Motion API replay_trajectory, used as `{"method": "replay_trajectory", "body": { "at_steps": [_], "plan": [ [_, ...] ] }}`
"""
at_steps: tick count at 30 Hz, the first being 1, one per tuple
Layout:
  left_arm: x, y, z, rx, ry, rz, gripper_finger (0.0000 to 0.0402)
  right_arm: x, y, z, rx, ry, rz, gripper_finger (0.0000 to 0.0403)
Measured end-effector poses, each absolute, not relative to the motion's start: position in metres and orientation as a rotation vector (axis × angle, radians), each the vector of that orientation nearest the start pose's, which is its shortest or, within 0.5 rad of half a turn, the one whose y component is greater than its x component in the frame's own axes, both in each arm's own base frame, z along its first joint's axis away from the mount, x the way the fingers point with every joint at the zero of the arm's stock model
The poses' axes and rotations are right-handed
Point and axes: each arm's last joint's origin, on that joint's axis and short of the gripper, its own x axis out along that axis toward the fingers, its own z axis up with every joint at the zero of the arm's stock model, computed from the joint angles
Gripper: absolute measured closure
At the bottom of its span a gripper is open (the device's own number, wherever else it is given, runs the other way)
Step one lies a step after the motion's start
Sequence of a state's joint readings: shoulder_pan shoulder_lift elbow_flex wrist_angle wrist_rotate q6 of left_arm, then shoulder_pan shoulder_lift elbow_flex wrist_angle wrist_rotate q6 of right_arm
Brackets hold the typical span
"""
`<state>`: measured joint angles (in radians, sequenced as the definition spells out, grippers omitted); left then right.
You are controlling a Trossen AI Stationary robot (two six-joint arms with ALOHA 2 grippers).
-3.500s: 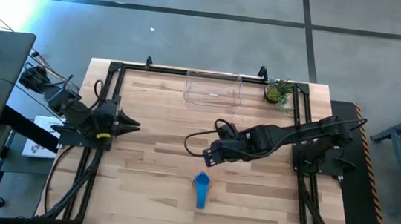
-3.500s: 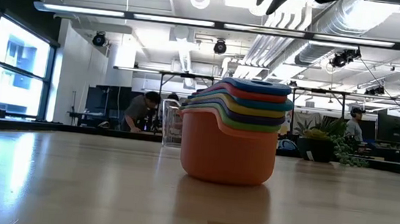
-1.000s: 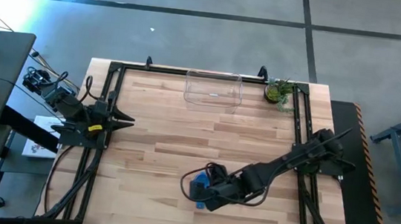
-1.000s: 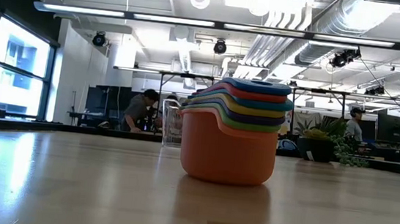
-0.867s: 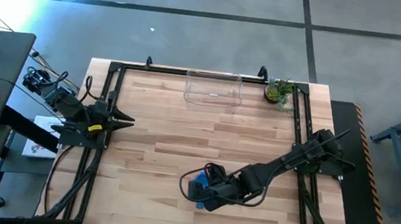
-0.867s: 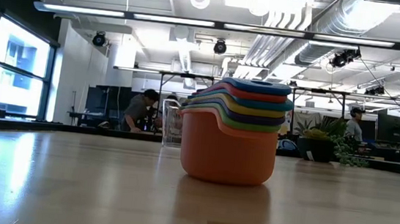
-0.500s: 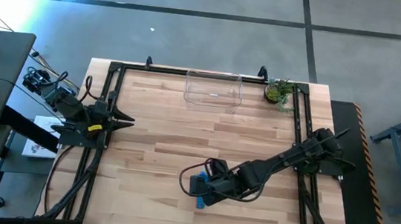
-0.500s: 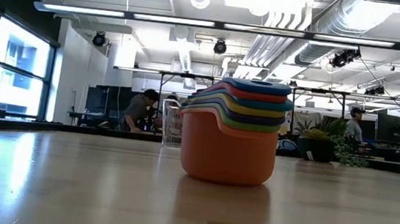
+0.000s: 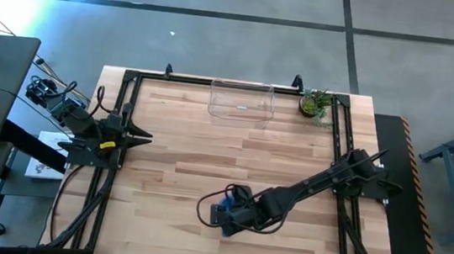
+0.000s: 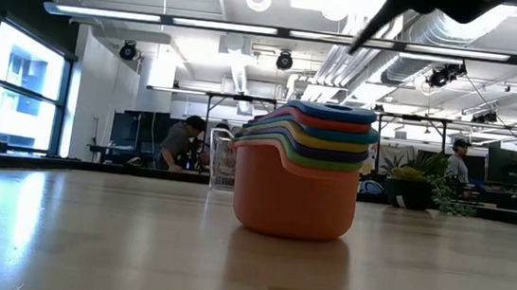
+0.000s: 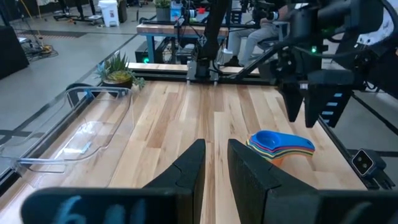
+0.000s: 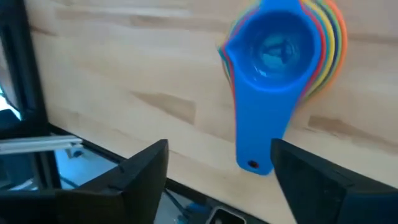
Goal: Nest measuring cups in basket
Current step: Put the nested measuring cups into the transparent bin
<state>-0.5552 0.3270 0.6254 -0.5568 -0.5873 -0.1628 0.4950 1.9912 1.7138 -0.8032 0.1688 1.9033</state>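
The right gripper (image 12: 214, 171) is hovering above the measuring cups (image 12: 283, 53), its jaws standing open with the blue handle showing between them, not touching. The cups are sitting nested on the table (image 9: 171, 180), well apart from the basket (image 9: 241, 101). The left gripper (image 11: 214, 165) is waiting, jaws slightly apart, holding nothing.

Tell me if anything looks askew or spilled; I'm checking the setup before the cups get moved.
Nothing stands out. The measuring cups sit nested in one upright stack on the table, the basket rests upright at the far edge, and the right end effector hangs open above the stack.
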Motion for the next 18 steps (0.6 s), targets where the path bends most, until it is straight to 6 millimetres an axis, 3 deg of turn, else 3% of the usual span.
{"method": "replay_trajectory", "body": {
  "at_steps": [7,18],
  "plan": [
    [0.072,-0.026,0.294,-0.022,0.213,0.049,0.0344,0.375,0.2,0.245,1.364,0.99,-0.72,0.0058],
    [0.072,-0.026,0.294,-0.023,0.213,0.05,0.0344,0.386,0.206,0.218,1.352,1.028,-0.737,0.0048]
  ]
}}
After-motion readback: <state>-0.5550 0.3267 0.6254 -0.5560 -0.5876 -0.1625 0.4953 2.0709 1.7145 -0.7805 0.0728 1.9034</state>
